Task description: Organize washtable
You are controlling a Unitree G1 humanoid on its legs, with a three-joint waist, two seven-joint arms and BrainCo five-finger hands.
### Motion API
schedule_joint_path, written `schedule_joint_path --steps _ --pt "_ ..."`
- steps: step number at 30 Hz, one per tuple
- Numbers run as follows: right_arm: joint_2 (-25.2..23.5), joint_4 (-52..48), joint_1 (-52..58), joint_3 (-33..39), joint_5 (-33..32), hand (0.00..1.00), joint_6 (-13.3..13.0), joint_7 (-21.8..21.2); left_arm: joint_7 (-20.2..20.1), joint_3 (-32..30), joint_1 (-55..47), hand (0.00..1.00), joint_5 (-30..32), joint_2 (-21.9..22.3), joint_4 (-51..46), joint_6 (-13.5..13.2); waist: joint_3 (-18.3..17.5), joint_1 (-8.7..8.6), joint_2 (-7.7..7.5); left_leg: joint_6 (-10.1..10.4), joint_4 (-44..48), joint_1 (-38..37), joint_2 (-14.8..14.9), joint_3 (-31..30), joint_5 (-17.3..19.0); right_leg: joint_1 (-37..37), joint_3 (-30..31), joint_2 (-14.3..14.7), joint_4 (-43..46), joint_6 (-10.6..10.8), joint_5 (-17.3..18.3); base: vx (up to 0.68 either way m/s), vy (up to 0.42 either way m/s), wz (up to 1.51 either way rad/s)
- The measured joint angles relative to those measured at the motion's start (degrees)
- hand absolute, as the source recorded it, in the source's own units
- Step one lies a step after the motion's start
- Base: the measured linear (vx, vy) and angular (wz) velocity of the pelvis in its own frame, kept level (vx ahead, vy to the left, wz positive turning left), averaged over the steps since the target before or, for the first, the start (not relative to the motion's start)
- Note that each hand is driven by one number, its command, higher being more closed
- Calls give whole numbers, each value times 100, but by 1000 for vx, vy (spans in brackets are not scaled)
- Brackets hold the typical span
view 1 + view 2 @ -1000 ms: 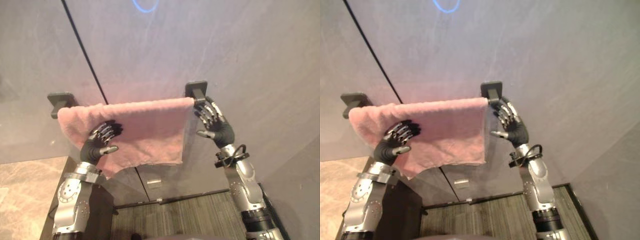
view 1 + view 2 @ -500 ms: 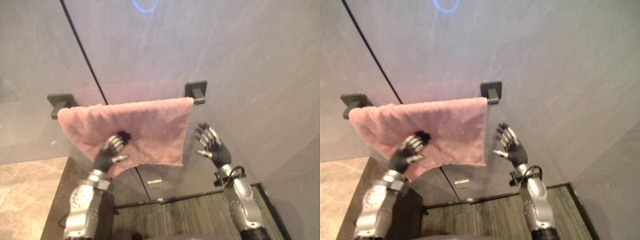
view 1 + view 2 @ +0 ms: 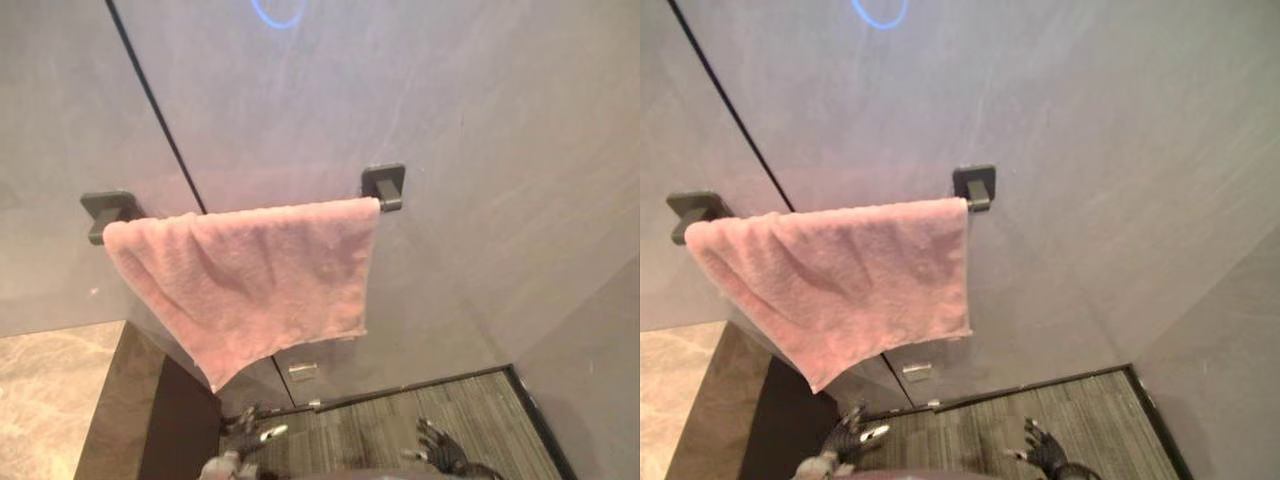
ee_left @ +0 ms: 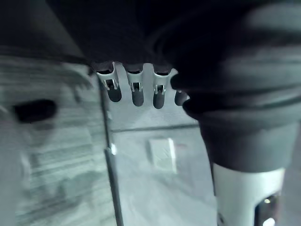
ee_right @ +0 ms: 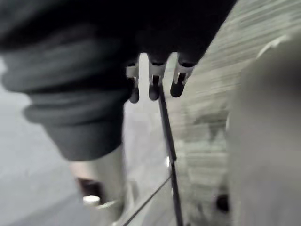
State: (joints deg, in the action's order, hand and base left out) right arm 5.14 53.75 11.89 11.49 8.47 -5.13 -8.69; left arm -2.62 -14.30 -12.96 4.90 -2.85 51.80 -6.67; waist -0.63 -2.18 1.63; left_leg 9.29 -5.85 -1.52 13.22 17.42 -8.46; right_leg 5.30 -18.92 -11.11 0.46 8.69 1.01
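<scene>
1. A pink towel [image 3: 250, 280] is seen draped over a wall rail, spanning from the left bracket [image 3: 105, 210] to the right bracket [image 3: 385, 185]. The rail itself is covered by the cloth.
2. The top fold lies fairly level against the grey wall [image 3: 480, 150]. The lower edge is uneven: a straight hem on the right, and a pointed corner hanging lower on the left. The cloth is judged to be folded askew rather than square.
3. The left hand [image 3: 248, 428] is noted low, near the floor [image 3: 380, 430], below the towel's pointed corner and well apart from it. Its fingers are straight and spread, with nothing held. The same straight row of fingers is shown in the left wrist view.
4. The right hand [image 3: 440, 456] is noted low over the striped floor, to the right of the left hand. Its fingers are splayed and it is empty.
5. A brown stone counter [image 3: 50, 390] is seen at the near left, below the towel's left end.
6. Judgement: the towel is carried by the rail alone, kept there by its own weight on both sides of the fold, so the hanging step looks finished. The heavier left corner could let the cloth creep that way. Attention is probably owed next to the counter.
</scene>
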Motion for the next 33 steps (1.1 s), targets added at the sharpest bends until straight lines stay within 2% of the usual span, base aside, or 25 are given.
schedule_joint_path --steps 3,8,10,14,17,18,20,21,22,23,24,25,26,27,28,29,30,31,33 --pt "18 678 -68 632 365 0 219 296 402 -620 -18 0 25 30 494 148 66 59 -15 13 -1 -119 -4 -3 49 162 -26 4 -57 1 2 4 1 3" --pt "-95 699 -25 1067 462 0 444 362 390 -1445 -229 0 19 241 617 293 69 94 6 13 -1 -145 9 55 77 171 0 9 -61 3 14 2 1 -2" --pt "-117 699 -29 1097 443 0 457 360 367 -1672 -304 0 -105 345 617 304 81 156 13 32 0 -141 48 130 98 180 31 41 -67 -14 25 0 -5 -8" --pt "-130 699 -89 1024 451 0 469 347 366 -1776 -359 0 -337 385 617 305 109 173 1 60 1 -220 147 161 117 254 45 134 -78 -63 64 18 -26 -5" --pt "-26 632 -150 482 463 0 548 349 394 -1719 -201 0 -441 395 610 304 139 316 2 55 28 -182 231 160 50 240 -5 216 -36 -91 84 24 -39 4" --pt "34 583 -244 231 469 0 553 350 400 -1686 -73 0 -452 424 595 300 174 303 6 13 38 -100 240 131 -1 206 -125 214 14 -100 110 4 -31 28" --pt "103 460 -446 14 451 0 544 374 424 -1640 104 0 -459 484 539 298 171 314 78 -209 37 100 291 167 -68 -8 -263 224 262 -168 227 -24 -32 30" --pt "78 307 -562 16 424 0 519 387 441 -1535 224 0 -463 446 427 291 211 301 71 -589 -3 233 420 308 108 -158 -364 313 320 -290 197 -21 -42 25" --pt "-184 335 -709 65 348 0 494 409 495 -1503 413 0 -465 340 377 291 203 300 -328 -755 534 362 520 1085 655 -159 -492 237 89 -351 49 4 -74 28" --pt "-303 309 -806 114 287 0 463 429 541 -1499 547 0 -461 260 371 300 358 300 -371 -860 1669 659 758 1173 776 -136 -569 208 166 -349 38 38 -79 38" --pt "-258 158 -848 179 206 0 414 476 549 -1330 659 0 -447 413 343 301 518 299 -89 -791 3581 1126 1123 1082 978 -123 -726 267 564 -433 69 45 -41 53" --pt "-178 98 -810 212 160 0 413 493 539 -1150 670 0 -430 520 292 303 572 244 66 -761 3627 1178 1187 1063 889 -123 -816 276 861 -515 136 1 -14 69" --pt "-217 115 -757 322 102 0 440 484 535 -852 685 0 -419 705 172 277 528 208 200 -439 2783 858 1011 754 645 -373 -801 558 781 -480 428 -120 -119 71" --pt "-473 129 -762 377 99 0 433 476 537 -824 805 0 -406 609 35 220 553 152 -85 148 3527 715 654 470 1266 -419 -805 798 183 -1083 -79 -135 -211 68" --pt "-457 79 -736 394 118 0 402 460 555 -766 914 0 -394 711 210 231 642 87 80 320 4101 789 695 201 1609 -292 -935 878 201 -1148 -116 -134 -193 24" --pt "-335 1 -833 562 104 0 423 489 514 -335 922 0 -330 718 266 243 552 35 307 182 4142 408 374 -38 2085 -535 -853 932 422 -1285 -230 -19 -37 3" --pt "-353 -39 -836 602 94 0 427 494 514 -260 977 0 -284 733 264 243 563 -24 318 25 3971 277 278 4 2188 -576 -858 936 443 -1282 -223 -37 41 -25" --pt "-425 -130 -823 669 61 0 432 491 518 -65 1182 0 -151 762 267 234 608 -26 284 -191 3123 -73 50 109 2322 -826 -832 901 672 -1283 -210 -81 65 -15" --pt "-503 -136 -814 659 59 0 444 483 512 155 1366 0 -60 719 267 223 681 -25 190 -230 2548 -284 -128 179 2342 -1086 -738 778 994 -1266 -144 -169 74 -17"
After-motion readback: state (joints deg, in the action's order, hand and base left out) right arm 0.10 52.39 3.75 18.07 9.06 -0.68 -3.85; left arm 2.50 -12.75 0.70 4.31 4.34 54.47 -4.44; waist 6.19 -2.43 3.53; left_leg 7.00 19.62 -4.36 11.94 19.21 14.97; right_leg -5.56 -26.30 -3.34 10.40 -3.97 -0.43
